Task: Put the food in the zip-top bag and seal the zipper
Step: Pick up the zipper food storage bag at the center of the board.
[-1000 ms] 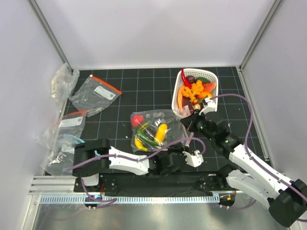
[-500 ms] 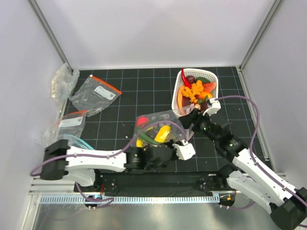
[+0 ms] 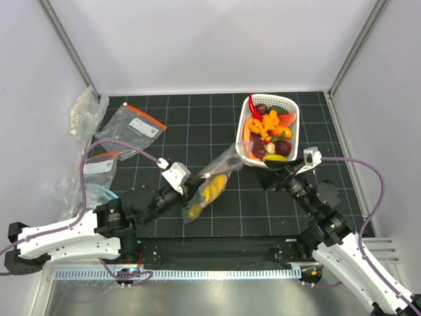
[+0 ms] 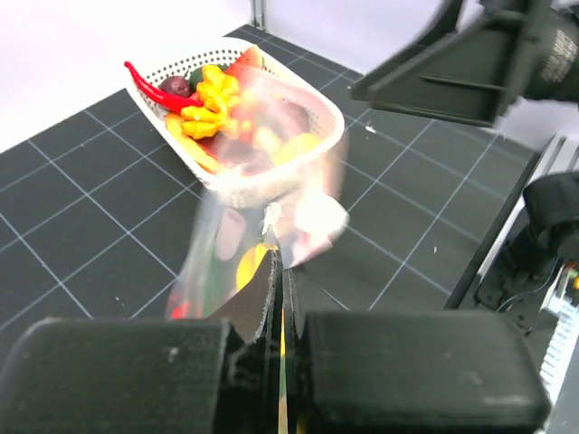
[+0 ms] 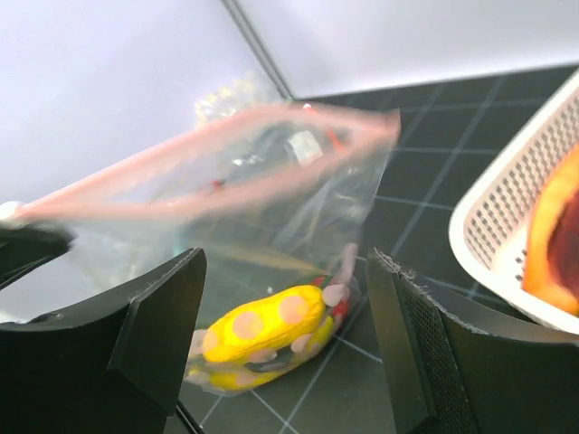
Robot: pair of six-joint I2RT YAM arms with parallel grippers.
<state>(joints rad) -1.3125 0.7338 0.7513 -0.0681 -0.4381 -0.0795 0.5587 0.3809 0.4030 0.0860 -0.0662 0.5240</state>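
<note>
over the black grid table [image 3: 197,118] we are pinching the zip-top bag [image 3: 220,168], left of the basket [image 3: 289,102], in our clamped left gripper [image 4: 279,307]; right gripper [image 5: 285,307] gaping empty; some food [image 3: 217,186] bagged, more waiting, zipper [image 5: 136,168] apparently unsealed.

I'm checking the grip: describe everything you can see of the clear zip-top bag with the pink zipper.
The clear, floppy plastic zip-top bag hangs tilted, its film pinched in the shut left gripper. The pale pink zipper strip runs along its raised mouth. At its lower end sags yellow toy food.
</note>
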